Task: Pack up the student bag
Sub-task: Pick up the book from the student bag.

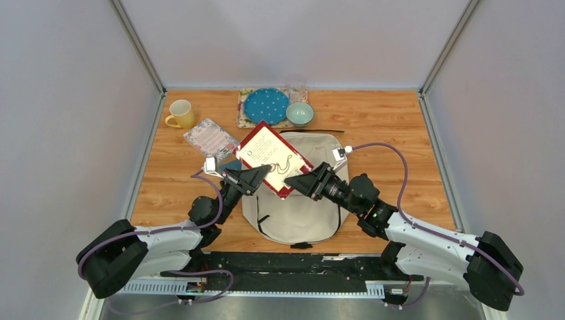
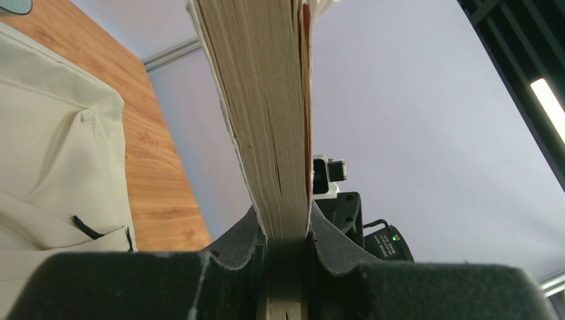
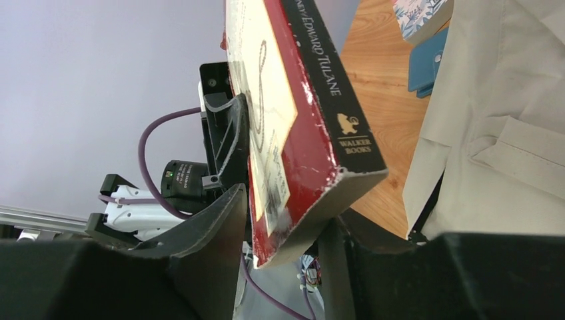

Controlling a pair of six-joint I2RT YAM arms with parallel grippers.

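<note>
Both arms are on the same Edward Tulane book [image 1: 270, 155] right now. The left gripper [image 1: 264, 171] is pinching the page edge, and its wrist cam shows the pages squeezed tight between the fingers. The right gripper [image 1: 290, 181] is still open around a bottom corner by the spine. The book hangs tilted in the air over the student bag [image 1: 300, 213], which lies flat in the middle of the table [image 1: 400, 133].

What worries me:
- Two arms on one stiff book means that if they don't move together, it twists or rips. That corner already looks chewed up.
- The right side only has open fingers around a corner. If the left lets go first, I'd guess the book swings or slips out.
- I can't make out an open mouth on the bag from any view. Lowering now could just plop the book on top of the fabric, or shove the bag toward the floral notebook [image 1: 210, 139].
</note>
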